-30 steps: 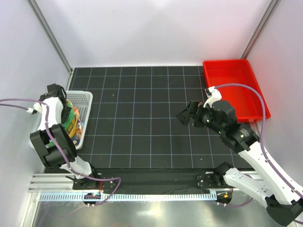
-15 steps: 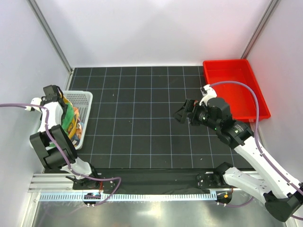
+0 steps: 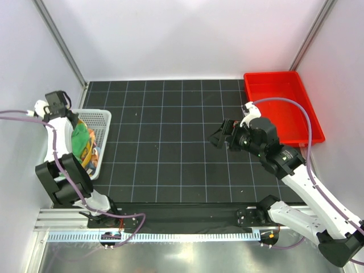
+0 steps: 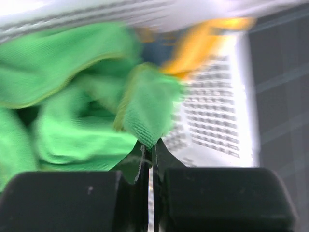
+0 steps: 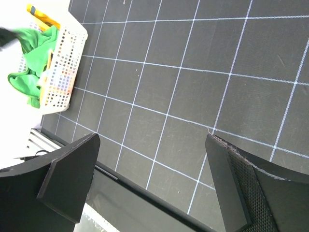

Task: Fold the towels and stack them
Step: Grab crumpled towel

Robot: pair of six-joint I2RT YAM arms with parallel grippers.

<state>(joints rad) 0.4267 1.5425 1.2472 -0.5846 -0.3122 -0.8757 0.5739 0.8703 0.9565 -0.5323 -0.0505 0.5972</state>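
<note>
While the left gripper (image 4: 148,150) pinches a fold of the plain green soft towel (image 4: 72,130) between tightly closed fingers, that cloth bunches right at its fingertips. It hangs over the white perforated plastic basket (image 4: 217,121), where the yellow-orange towel (image 3: 89,152) lies. The right gripper (image 5: 159,164) is spread wide and holds nothing above the black gridded mat (image 5: 193,96), well apart from the basket, with the red plastic tray (image 3: 281,105) beyond.

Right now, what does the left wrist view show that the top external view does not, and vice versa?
Only left wrist: the left gripper pinching a fold of the green towel up close. Only top external: the red tray and the right gripper, open above the mat. Both: the green towel, the white basket and a yellow-orange towel.
</note>
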